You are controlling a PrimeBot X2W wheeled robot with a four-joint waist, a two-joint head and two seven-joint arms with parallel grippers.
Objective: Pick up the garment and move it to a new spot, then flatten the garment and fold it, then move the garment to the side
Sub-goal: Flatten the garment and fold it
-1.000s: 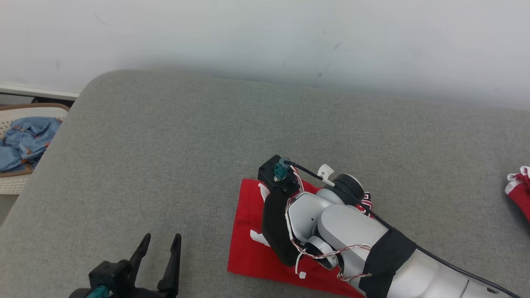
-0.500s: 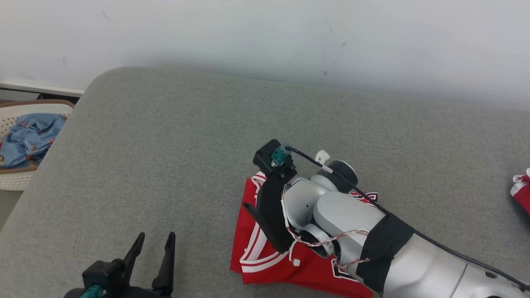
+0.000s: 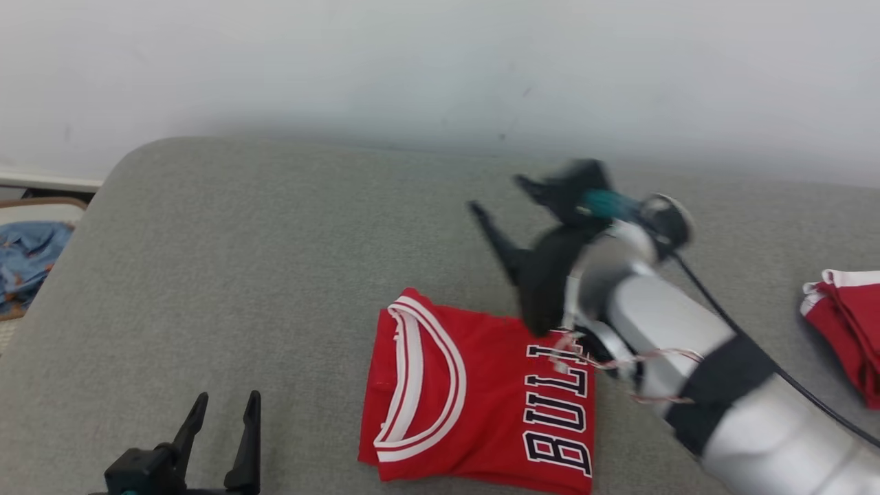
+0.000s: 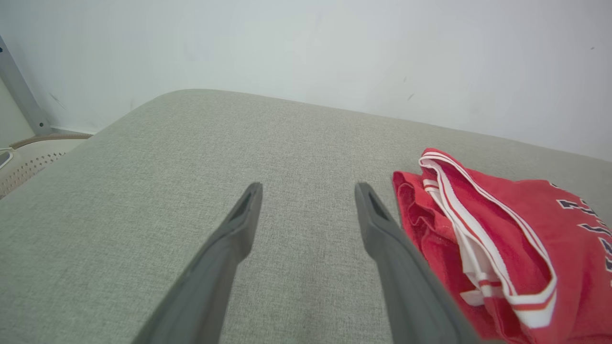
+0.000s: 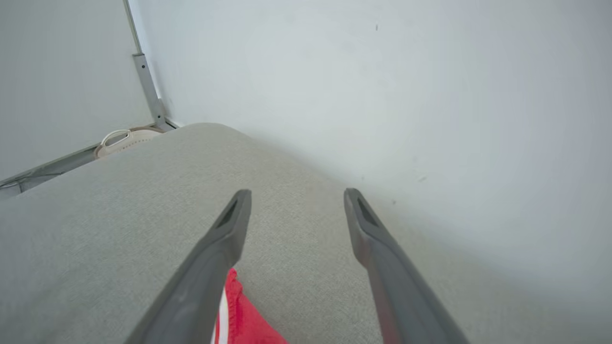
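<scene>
Grey cushion (image 3: 227, 261): wide, set against a pale wall.
Red jersey (image 3: 474, 405): folded, flat on the cushion's near middle. The head view gives the white-trimmed neckline and dark lettering; the left wrist view gives the stacked layers at its edge.
Second red garment (image 3: 849, 323): far right.
Basket (image 3: 41, 203): off the left end, with blue cloth (image 3: 27, 258) inside.
Right gripper (image 3: 498, 194): blurred, raised beyond the jersey, fingers apart, empty.
Left gripper (image 3: 227, 397): lower left, fingers apart, empty.
</scene>
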